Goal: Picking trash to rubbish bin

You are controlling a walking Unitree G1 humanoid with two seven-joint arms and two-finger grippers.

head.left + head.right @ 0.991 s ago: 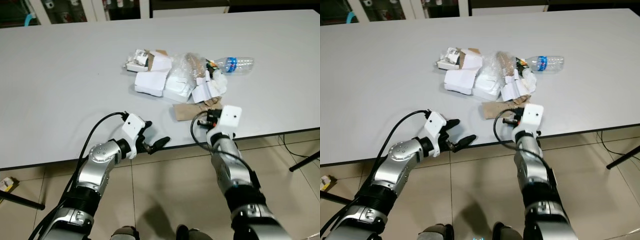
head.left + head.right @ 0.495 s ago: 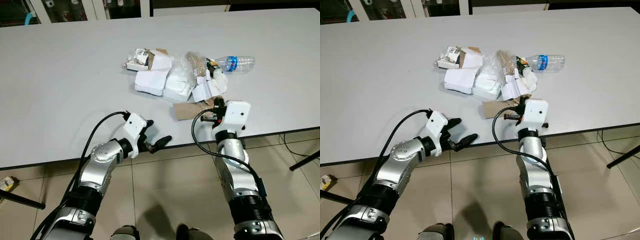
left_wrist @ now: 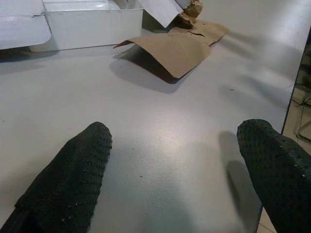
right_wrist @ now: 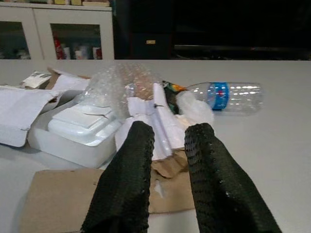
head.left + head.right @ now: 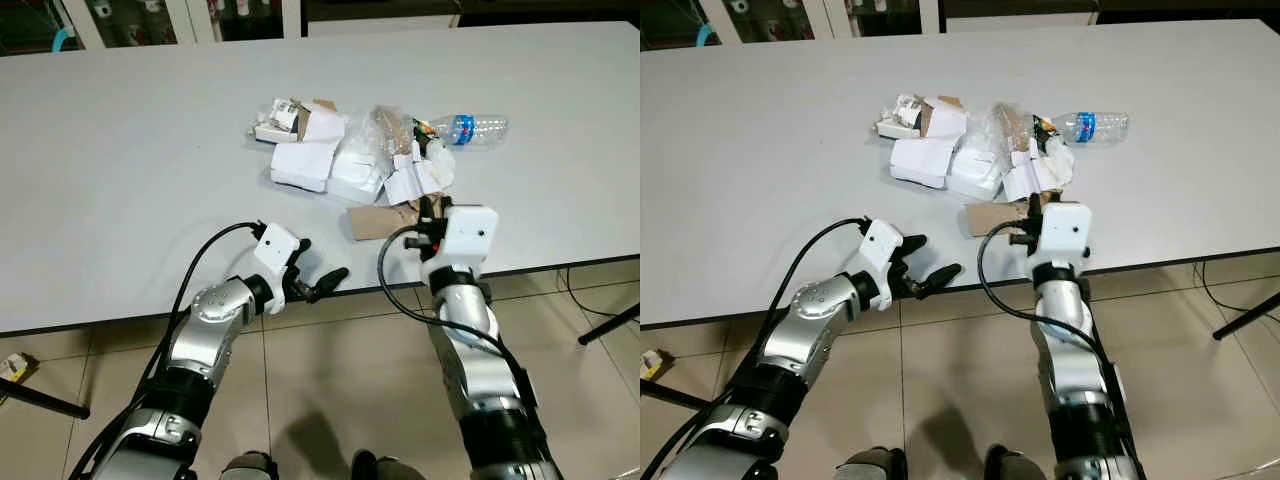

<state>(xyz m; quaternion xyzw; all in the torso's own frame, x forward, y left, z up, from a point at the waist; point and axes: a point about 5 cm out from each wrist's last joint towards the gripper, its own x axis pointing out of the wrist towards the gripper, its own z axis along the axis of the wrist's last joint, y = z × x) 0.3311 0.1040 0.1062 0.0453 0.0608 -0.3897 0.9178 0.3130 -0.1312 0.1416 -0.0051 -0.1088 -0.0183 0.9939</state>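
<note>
Right gripper (image 4: 167, 165), pebbled black fingers nearly pressed together with a slim gap and nothing pinched, sits low over the near end of the trash pile, just above a flat brown cardboard piece (image 4: 92, 196). Beyond it lie crumpled white paper (image 4: 163, 121), a smooth white foam box (image 4: 77, 133), cloudy bubble wrap (image 4: 116, 82) and a clear ribbed plastic bottle (image 4: 228, 97) with a blue label, lying on its side. Left gripper (image 3: 180, 160), fingers spread wide and empty, rests at the near edge of the matte grey table (image 5: 120, 150), well apart from the pile.
</note>
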